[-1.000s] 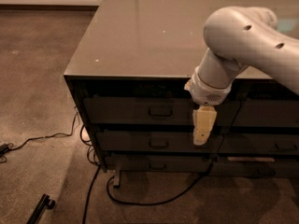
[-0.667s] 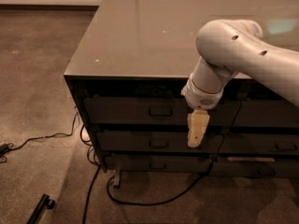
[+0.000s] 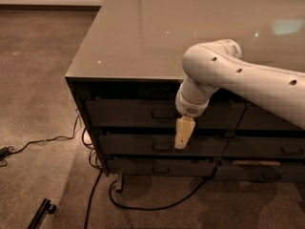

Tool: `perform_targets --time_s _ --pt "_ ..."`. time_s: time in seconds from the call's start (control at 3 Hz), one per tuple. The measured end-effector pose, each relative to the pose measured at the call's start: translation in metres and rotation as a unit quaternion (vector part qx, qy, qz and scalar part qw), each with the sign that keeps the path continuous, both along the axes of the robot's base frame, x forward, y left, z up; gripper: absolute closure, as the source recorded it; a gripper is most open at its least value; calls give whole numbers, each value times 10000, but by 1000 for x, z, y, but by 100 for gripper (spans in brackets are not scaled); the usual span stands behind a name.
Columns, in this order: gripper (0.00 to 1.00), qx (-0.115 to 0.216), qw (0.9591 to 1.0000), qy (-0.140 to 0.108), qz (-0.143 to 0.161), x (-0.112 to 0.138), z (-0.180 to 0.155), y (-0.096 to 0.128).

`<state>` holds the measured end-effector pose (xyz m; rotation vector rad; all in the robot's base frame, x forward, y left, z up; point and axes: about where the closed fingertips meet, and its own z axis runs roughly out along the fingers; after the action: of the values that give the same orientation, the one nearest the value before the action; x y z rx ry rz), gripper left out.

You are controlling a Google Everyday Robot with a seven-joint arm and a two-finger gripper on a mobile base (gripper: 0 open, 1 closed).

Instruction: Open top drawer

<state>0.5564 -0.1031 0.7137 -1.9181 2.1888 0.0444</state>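
The top drawer (image 3: 128,112) is the uppermost dark brown front in the left column of the cabinet, just under the glossy top. It looks closed, flush with the fronts around it. Its small loop handle (image 3: 163,113) sits at the centre. My gripper (image 3: 181,143), cream coloured, hangs down from the white arm (image 3: 248,78) in front of the cabinet. It is just right of the handle, its tip lower, in front of the second drawer. It holds nothing that I can see.
Two more drawers (image 3: 157,145) lie below the top one, and a neighbouring column of dark drawers (image 3: 271,147) is at the right. Black cables (image 3: 143,206) trail on the carpet under and left of the cabinet. A black bar (image 3: 40,213) lies at bottom left.
The arm has swung left and the gripper has moved left along the cabinet front, closer to the top drawer's handle. The drawer has not moved.
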Motion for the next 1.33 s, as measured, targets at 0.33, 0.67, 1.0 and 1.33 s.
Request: perform_targets --time_s 0.33,0.67,1.0,1.33 --pt "0 11 10000 -13 -22 1 0 0" --pt "0 72 9999 -24 -101 6 -6 -7" --pt "0 187 9995 -60 -248 20 -21 -7" --pt "0 388 9984 -228 -333 41 -35 -3"
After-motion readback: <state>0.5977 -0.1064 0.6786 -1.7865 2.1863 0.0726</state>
